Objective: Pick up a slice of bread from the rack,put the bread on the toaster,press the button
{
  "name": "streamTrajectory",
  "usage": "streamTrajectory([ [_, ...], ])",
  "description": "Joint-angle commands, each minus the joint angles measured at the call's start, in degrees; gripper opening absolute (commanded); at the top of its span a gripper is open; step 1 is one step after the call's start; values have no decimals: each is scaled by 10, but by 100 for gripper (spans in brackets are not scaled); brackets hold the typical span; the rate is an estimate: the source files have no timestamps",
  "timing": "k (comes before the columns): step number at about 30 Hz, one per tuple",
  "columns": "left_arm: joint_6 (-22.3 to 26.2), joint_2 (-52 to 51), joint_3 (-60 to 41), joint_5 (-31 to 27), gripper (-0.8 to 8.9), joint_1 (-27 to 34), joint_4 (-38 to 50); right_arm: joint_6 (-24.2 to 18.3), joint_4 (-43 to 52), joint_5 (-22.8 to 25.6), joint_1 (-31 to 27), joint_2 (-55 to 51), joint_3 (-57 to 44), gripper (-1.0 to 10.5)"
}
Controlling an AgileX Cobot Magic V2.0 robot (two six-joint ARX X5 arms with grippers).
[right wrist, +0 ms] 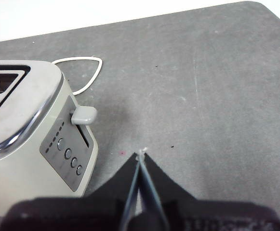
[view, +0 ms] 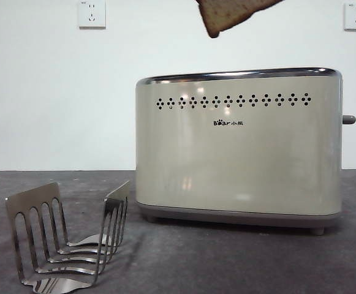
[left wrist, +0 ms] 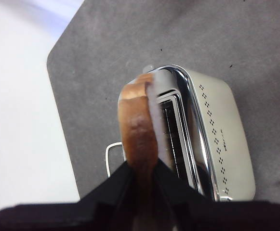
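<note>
The slice of bread [view: 230, 15] hangs tilted at the top of the front view, well above the toaster [view: 239, 147]. My left gripper [left wrist: 140, 174] is shut on the slice of bread [left wrist: 137, 125], holding it by its crust over the toaster's slots [left wrist: 171, 130]. The steel rack [view: 67, 242] stands with no bread in it at the front left of the table. My right gripper [right wrist: 140, 156] is shut with nothing in it, hovering over the mat beside the toaster's narrow end. There the grey button [right wrist: 84, 115] sticks out; it also shows as the button [view: 348, 119] in the front view.
A white cord loop [right wrist: 79, 72] lies on the grey mat behind the toaster. Round control knobs [right wrist: 68, 154] sit below the lever. Two white wall sockets [view: 92, 13] are on the back wall. The mat's edge [left wrist: 58, 110] borders a white surface.
</note>
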Motion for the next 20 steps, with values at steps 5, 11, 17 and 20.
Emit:
streamTrajectory([
  [5,16,45,18,2,-10,10,-29,2,3,-8,0,-1,3,-1],
  [11,16,61,18,3,-10,29,-41,2,3,-11,0,-1,3,-1],
  [17,16,63,18,7,-10,43,-37,2,3,-11,0,-1,3,-1],
  [20,16,63,18,10,-10,43,-26,2,3,-11,0,-1,3,-1],
])
